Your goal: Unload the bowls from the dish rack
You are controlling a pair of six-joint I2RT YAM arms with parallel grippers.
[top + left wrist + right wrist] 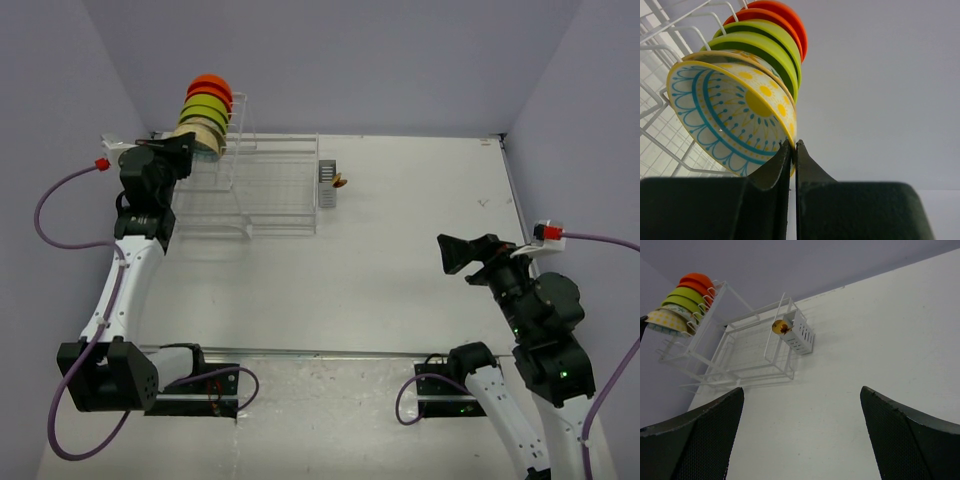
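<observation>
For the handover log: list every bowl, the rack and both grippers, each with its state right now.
front patterned bowl: on edge in the upper tier, rim pinched.
green bowls: on edge behind it, untouched.
orange-red bowls: on edge at the back, untouched.
dish rack: lower section holds no bowls.
left gripper: shut on the front patterned bowl.
right gripper: open, holding nothing.

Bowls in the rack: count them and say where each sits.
6, in one row on the dish rack's tall tier: two patterned bowls nearest the left fingers, two green bowls mid-row, two orange bowls farthest. Others may hide behind.
</observation>
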